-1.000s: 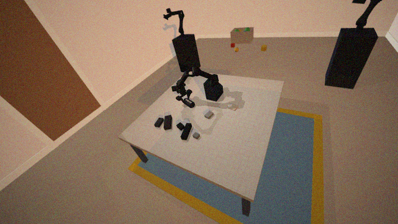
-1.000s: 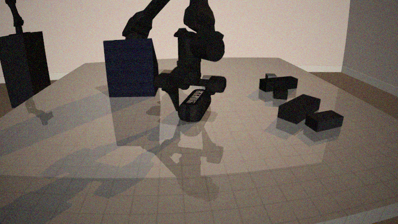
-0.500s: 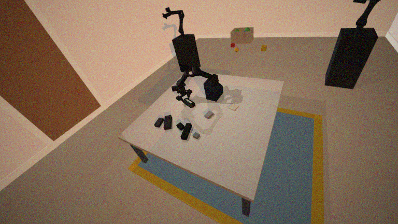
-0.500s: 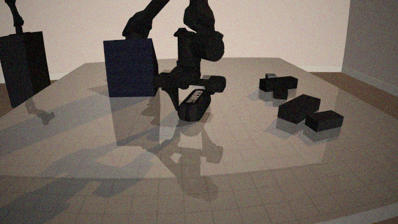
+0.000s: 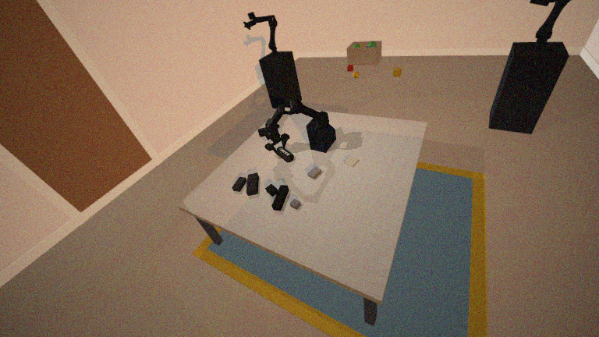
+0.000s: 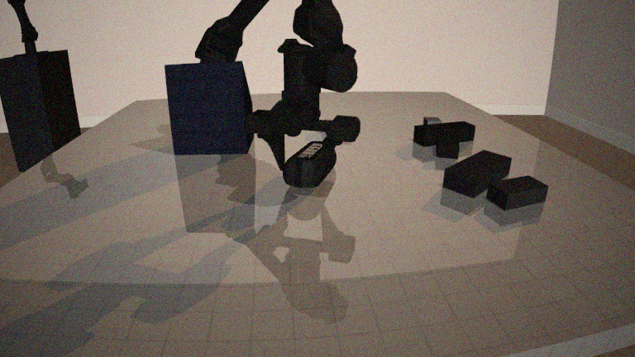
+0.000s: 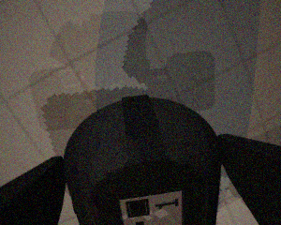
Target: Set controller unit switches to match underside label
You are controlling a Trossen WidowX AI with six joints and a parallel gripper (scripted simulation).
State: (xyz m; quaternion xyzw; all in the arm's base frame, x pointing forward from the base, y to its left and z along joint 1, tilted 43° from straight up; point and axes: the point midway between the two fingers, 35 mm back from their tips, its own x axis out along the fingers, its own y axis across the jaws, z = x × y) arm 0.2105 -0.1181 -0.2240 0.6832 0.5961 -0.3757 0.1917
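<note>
The dark grey controller unit (image 5: 287,155) (image 6: 308,173) (image 7: 140,164) is upside down, its pale label (image 6: 309,149) (image 7: 152,206) facing up and its rocker switches out of sight underneath. In the wrist view a filled square beside the number 1 shows; the rest of the label is cut off. In the exterior view it is too small to read. My gripper (image 5: 281,147) (image 6: 305,154) (image 7: 141,155) is shut on the unit, one finger against each long side near its middle. The unit's near end looks slightly off the bench; whether the far end touches is hidden.
Two dark blocks (image 5: 252,183) (image 6: 477,173) and two more dark blocks (image 5: 280,197) (image 6: 445,132) lie on the bench. Small grey modules (image 5: 313,171) (image 5: 295,203) and a pale flat piece (image 5: 351,161) lie there too. My arm's dark base box (image 5: 320,135) (image 6: 208,110) stands close by the unit.
</note>
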